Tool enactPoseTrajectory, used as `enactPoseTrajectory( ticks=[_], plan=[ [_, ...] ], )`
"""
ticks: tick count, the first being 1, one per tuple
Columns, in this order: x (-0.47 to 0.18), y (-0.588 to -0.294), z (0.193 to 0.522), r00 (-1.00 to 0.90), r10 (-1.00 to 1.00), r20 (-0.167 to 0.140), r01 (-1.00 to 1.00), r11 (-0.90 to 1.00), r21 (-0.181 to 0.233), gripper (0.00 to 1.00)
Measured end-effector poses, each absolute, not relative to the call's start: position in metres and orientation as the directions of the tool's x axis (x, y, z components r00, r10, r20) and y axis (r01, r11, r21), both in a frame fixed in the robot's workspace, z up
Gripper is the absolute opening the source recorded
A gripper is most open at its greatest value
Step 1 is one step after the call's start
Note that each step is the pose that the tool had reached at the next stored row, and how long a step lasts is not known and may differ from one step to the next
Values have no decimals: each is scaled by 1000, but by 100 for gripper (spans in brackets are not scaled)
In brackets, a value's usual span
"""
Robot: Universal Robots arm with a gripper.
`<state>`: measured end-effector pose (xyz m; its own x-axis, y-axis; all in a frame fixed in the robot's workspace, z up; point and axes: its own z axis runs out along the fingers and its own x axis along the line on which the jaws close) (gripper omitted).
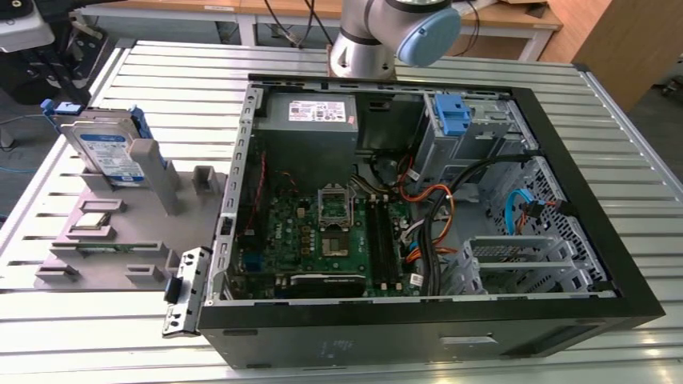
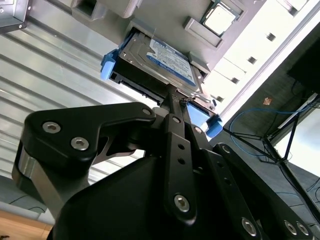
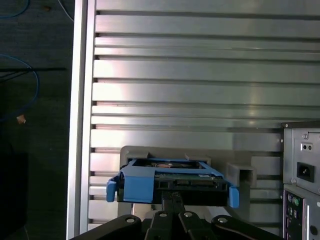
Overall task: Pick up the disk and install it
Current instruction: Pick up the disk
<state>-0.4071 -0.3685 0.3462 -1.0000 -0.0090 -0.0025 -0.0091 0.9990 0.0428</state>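
Note:
The disk (image 1: 107, 148) is a silver drive with a blue-and-white label and a blue bracket. It stands on edge in a grey holder (image 1: 117, 232) at the exterior view's left. Both wrist views look at the disk (image 2: 160, 62) (image 3: 172, 180) from its connector end. My gripper (image 2: 172, 95) (image 3: 172, 196) points at that end, apart from it, its black fingers closed together with nothing between them. The arm's base (image 1: 385, 36) stands behind the computer case.
An open black computer case (image 1: 427, 312) lies on the slatted metal table (image 1: 629, 112), with a grey power supply (image 1: 309, 112) and a drive bay holding a lone blue bracket (image 1: 453, 116). A chip (image 1: 94, 222) lies on the holder. A metal bracket (image 1: 184, 288) lies beside the case.

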Motion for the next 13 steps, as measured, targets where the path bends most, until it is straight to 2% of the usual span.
enactPoseTrajectory(
  ticks=[13],
  plan=[
    [-407, -368, 346, -980, -200, -3, -200, 979, 43, 10]
  ],
)
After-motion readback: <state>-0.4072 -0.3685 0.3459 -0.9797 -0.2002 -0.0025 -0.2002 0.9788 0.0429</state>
